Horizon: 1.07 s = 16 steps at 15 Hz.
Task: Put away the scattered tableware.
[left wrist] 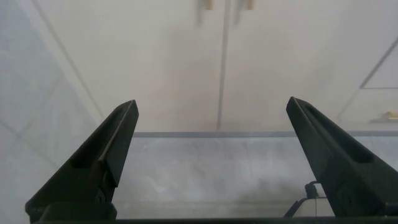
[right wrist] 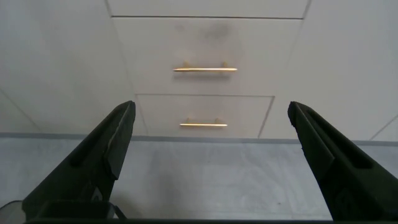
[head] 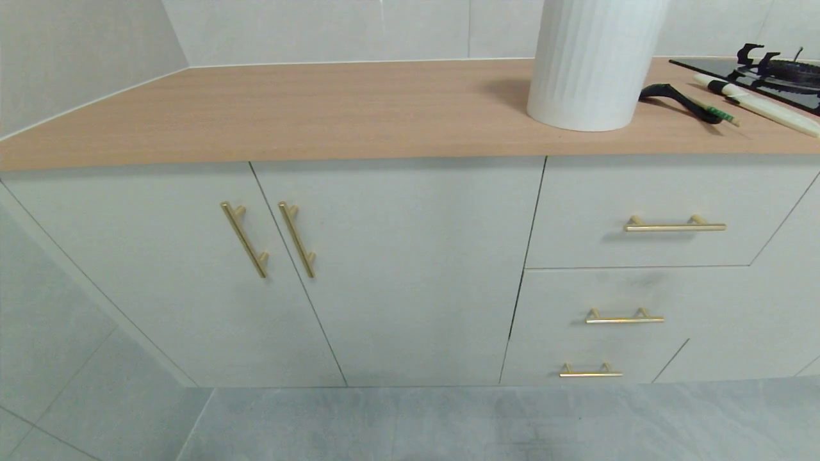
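On the wooden countertop [head: 288,109] at the far right lie a black-handled utensil [head: 679,101], a thin green-banded stick [head: 721,114] and a cream utensil with a dark band [head: 762,102]. A tall white ribbed container [head: 592,64] stands just left of them. My left gripper [left wrist: 211,115] is open, low down, facing the double cabinet doors [left wrist: 221,68] and the floor. My right gripper [right wrist: 211,118] is open too, low in front of the lower drawers [right wrist: 205,81]. Neither holds anything.
A black stove top with a pan support [head: 769,70] occupies the counter's back right corner. Below the counter are two cabinet doors with gold handles [head: 296,238] and three drawers with gold handles [head: 674,225]. Grey tiled floor [head: 448,422] stretches in front.
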{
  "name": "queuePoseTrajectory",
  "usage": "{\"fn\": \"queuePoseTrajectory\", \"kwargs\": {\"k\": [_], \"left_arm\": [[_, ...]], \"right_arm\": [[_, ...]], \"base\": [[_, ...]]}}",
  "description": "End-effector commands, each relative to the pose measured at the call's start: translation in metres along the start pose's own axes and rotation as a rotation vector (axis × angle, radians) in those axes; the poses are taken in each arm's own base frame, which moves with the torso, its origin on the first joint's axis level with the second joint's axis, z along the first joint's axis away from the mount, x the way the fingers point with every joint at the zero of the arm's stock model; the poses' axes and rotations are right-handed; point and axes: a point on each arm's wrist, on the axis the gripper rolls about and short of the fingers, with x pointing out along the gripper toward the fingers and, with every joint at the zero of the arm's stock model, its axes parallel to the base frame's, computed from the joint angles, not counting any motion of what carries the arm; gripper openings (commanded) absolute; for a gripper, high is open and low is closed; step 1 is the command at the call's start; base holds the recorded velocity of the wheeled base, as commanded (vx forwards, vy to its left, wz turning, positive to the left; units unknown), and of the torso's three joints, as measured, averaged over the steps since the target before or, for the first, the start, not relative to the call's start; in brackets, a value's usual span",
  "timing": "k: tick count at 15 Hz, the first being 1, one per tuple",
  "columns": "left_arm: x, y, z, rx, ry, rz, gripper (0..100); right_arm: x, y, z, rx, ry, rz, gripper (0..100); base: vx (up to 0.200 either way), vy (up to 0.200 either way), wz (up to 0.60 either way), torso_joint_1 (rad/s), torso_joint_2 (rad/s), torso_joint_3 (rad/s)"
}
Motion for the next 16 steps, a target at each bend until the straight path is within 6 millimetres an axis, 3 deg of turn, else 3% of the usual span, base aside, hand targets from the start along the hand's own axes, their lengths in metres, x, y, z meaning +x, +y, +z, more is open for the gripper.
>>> {"fn": "queuePoseTrajectory", "kwargs": {"k": [1,6,16], "left_arm": [[0.0000,0.0000,0.0001,0.000,0.000,0.001,100],[0.0000,0.0000,0.0003,-0.002,-0.002,0.001,100],[0.0000,0.0000,0.0001,-0.002,0.000,0.001,100]], "right_arm": [[0.0001,0.0000,0.0001,0.000,0.001,0.000,100],[0.0001,0.0000,0.0001,-0.001,0.001,0.000,100],[0.0001,0.0000,-0.0001,-0.003,0.002,0.000,100]], "base": [[0.000,-0.200,0.00,0.002,0.00,0.002],[0.000,-0.200,0.00,0.002,0.00,0.000],[0.000,0.000,0.00,0.000,0.00,0.000]]}}
